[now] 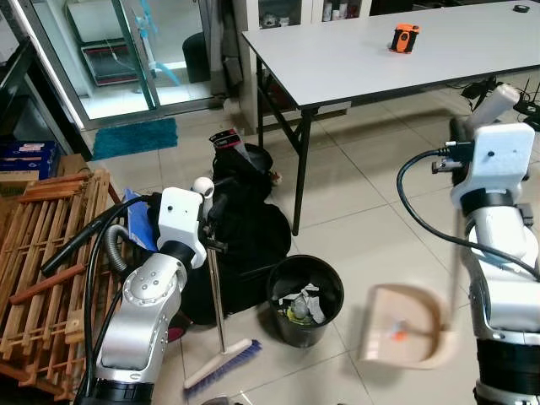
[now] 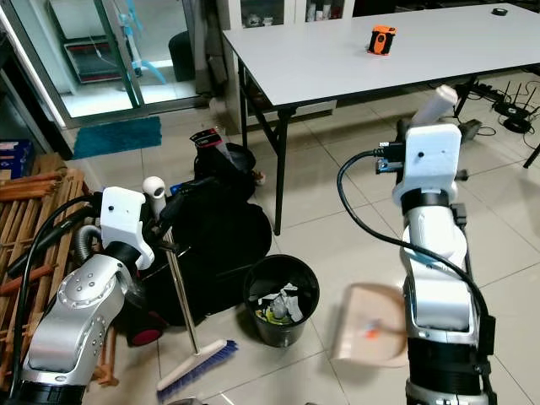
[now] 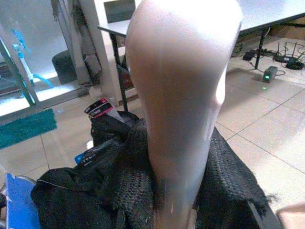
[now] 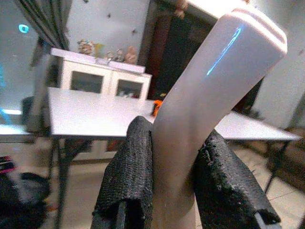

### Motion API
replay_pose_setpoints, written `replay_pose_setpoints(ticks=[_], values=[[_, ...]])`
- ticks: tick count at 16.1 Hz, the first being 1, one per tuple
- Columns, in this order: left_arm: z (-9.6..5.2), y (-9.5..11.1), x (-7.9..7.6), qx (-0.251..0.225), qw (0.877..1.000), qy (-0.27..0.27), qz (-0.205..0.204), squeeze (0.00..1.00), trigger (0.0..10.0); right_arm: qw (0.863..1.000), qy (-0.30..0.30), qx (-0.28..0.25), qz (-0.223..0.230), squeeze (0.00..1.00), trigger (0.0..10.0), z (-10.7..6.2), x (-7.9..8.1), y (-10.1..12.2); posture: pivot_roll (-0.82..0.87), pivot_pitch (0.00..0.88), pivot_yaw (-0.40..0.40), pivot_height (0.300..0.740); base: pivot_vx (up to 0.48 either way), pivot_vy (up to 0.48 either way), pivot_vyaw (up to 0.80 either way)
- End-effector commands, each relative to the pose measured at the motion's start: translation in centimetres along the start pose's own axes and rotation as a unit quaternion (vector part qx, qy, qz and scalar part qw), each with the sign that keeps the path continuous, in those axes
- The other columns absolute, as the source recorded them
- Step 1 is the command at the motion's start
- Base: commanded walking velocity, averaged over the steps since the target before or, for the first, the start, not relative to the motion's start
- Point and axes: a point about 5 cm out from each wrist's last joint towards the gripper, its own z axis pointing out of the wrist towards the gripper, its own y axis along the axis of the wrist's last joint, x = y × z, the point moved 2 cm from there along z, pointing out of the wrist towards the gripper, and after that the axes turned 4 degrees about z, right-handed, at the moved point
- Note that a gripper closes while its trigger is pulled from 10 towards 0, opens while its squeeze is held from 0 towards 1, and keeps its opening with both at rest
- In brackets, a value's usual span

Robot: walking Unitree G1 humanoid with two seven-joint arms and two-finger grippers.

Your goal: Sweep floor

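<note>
A broom stands nearly upright at my left side, its blue-bristled head [image 1: 224, 364] on the tiled floor. My left gripper [image 3: 174, 191] is shut on the broom's pale handle [image 3: 181, 95], near the handle's top [image 1: 202, 186]. My right gripper [image 4: 174, 191] is shut on the long beige handle [image 4: 209, 81] of a dustpan. The dustpan's tray [image 1: 405, 329] hangs blurred just above the floor, right of a black bin [image 1: 305, 299], and a small orange scrap [image 1: 398, 333] lies in it. The bin holds crumpled rubbish.
Black bags [image 1: 245, 228] are heaped behind the broom. A wooden rack [image 1: 42, 253] and a grey hose [image 1: 114, 245] lie at the left. A white table [image 1: 380, 59] with an orange object [image 1: 405, 38] stands behind. Cables [image 2: 510, 105] lie far right. A blue mat [image 1: 135, 137] lies by the glass door.
</note>
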Motion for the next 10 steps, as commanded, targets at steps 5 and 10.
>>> replay_pose_setpoints(ticks=[5,10], values=[[-0.2,0.9,-0.1,-0.015,1.0,-0.003,0.004,0.0,10.0,0.999,0.041,0.023,0.022,0.0,10.0,-0.7,1.5,-0.8,-0.03,0.0,0.038,0.74,-0.303,0.0,0.0],[-0.4,0.9,-0.1,-0.015,1.0,-0.005,0.005,0.0,10.0,0.998,0.05,0.042,0.021,0.0,10.0,-1.3,1.8,-1.4,-0.03,0.0,0.036,0.74,-0.293,0.0,0.0]])
